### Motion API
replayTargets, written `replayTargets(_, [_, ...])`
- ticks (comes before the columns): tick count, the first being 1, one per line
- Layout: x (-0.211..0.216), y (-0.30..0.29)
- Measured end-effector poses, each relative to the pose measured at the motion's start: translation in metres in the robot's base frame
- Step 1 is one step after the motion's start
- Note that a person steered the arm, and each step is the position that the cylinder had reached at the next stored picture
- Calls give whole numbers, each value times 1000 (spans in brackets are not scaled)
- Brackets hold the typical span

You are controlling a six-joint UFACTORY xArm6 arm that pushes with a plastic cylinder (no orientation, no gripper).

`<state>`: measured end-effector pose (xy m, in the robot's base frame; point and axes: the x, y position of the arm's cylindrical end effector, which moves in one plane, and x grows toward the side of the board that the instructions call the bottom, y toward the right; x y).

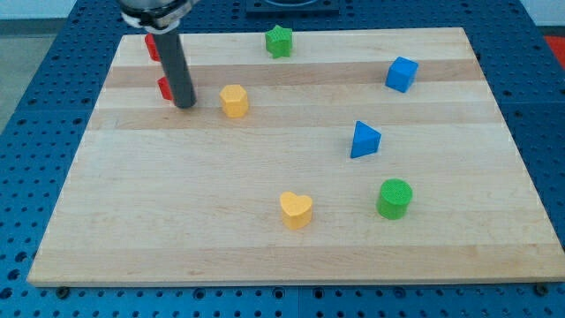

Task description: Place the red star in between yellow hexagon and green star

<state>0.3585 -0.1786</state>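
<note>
A red block (165,87), mostly hidden behind the rod so its shape does not show, lies at the board's upper left. My tip (185,105) touches the board just right of it. The yellow hexagon (234,101) lies a short way right of my tip. The green star (279,41) sits near the view's top edge, up and right of the hexagon. A second red block (152,46) shows partly behind the rod near the top left corner; its shape is hidden.
A blue cube (401,74) lies at the upper right. A blue triangular block (364,140) lies right of centre. A yellow heart (296,210) and a green cylinder (394,198) lie toward the view's bottom. The wooden board (132,221) rests on a blue perforated table.
</note>
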Motion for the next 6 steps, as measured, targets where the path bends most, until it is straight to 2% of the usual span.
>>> replayTargets(2, [17, -109])
replayTargets(3, [-9, -99])
replayTargets(4, [-28, -42])
replayTargets(5, [-29, 46])
replayTargets(6, [-34, 107])
